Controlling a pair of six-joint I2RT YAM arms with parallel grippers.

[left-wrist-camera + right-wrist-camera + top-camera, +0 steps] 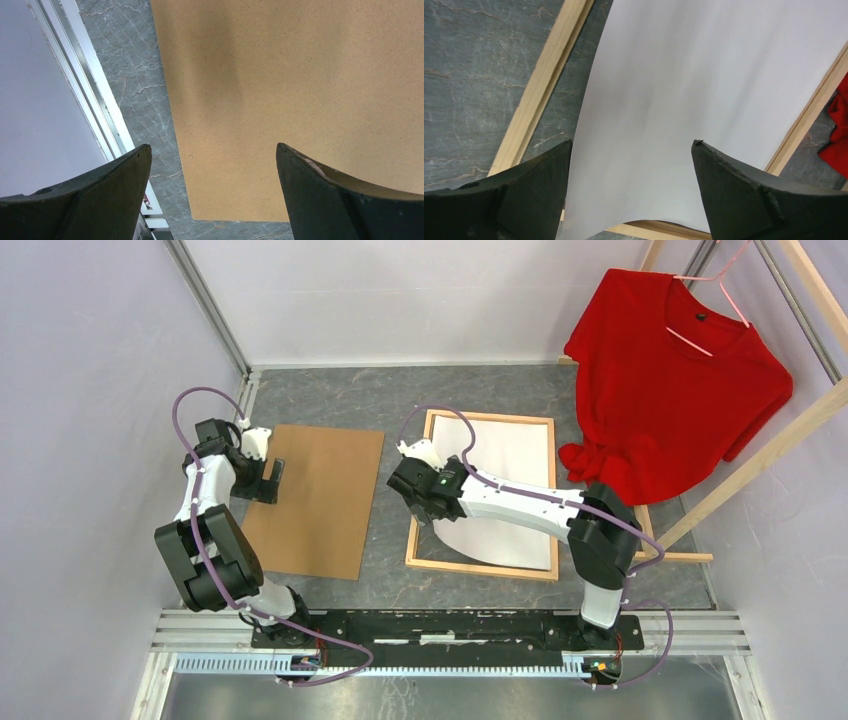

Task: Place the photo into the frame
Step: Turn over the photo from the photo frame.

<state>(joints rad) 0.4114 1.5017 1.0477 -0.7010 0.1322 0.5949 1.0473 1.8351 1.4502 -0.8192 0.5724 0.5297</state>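
Found the large thin rectangular photo (510, 455), white back up, lying inside the light wooden narrow-railed frame (480, 568), long axis running near to far, near-left corner seemingly curled up off the flat. Saw the right gripper (631, 145) spread and empty directly above that left part, plainly the nearer arm. Noted the left gripper (214, 147) spread too, well apart to the left, over the flat brown fibreboard sheet (320, 500).

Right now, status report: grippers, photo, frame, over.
Left gripper open over the backing board. Right gripper open above the photo. Photo blank side up in the frame, near-left corner bowed, not seated. No obstruction seen.
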